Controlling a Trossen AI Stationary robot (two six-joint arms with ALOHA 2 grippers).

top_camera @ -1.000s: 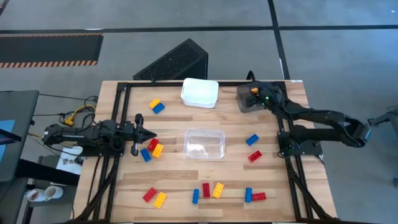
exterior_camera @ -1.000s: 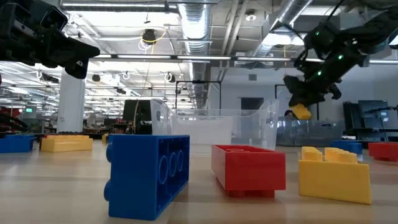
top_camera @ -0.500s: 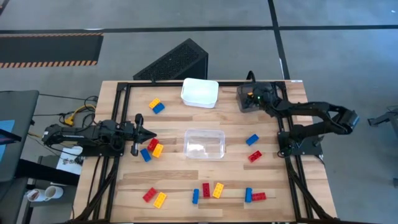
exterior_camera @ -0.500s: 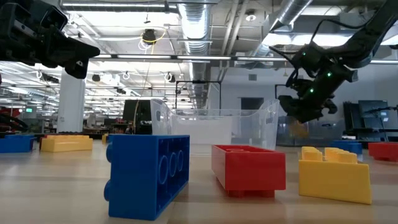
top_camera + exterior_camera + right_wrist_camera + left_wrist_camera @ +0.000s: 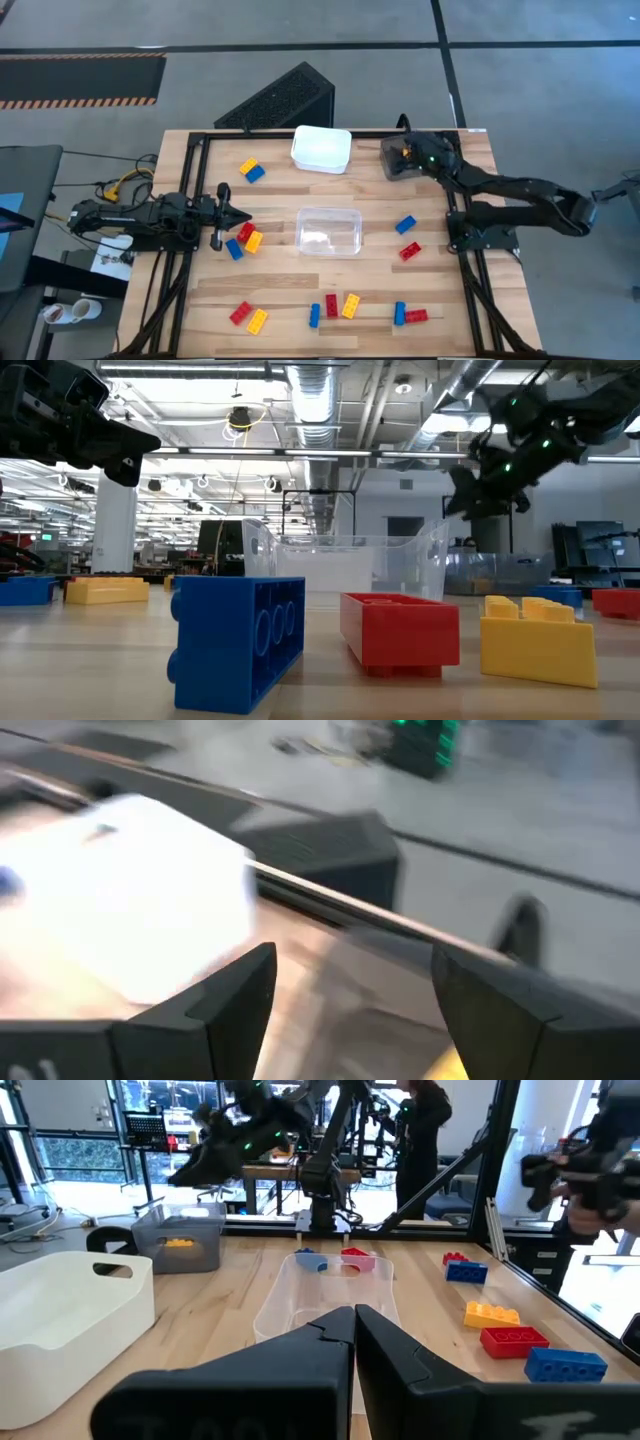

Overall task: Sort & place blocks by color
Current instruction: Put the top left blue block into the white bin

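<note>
Even bright overhead light, soft shadows, right wrist view motion-blurred, low view background hazy

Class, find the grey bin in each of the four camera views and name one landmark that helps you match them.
High view: grey bin at the table's far edge, right of the white bin, partly under the right claw.
Low view: cannot be told apart.
Left wrist view: grey bin beyond the white bin, a yellow block inside.
Right wrist view: not identifiable.
Shared landmark: the white bin.

Blocks (image 5: 250,238), red, blue and yellow, are lying scattered flat on the table; one yellow block (image 5: 179,1242) is sitting inside the grey bin (image 5: 398,163).
</note>
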